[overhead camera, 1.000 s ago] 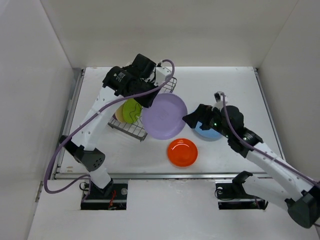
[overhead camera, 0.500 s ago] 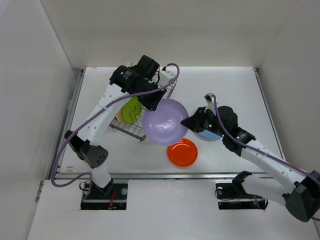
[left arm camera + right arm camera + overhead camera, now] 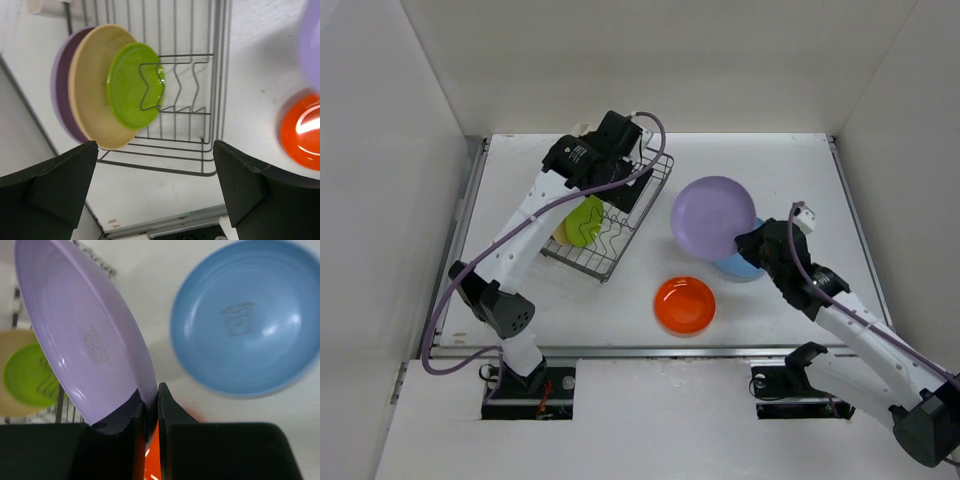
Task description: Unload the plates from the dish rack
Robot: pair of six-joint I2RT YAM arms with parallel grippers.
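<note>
Lavender plate [image 3: 85, 340], embossed mark illegible, sits clamped in the right gripper [image 3: 149, 396]. Left gripper [image 3: 155, 187] gapes wide above the dish rack [image 3: 210, 100].

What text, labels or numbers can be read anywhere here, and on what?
No readable words or numbers in any view.
Lavender plate, right wrist view: a moulded mark at its centre, too faint to read.
Light blue bowl: a moulded mark at its centre, too blurred to read.
Top external and left wrist views: no text shows.
</note>
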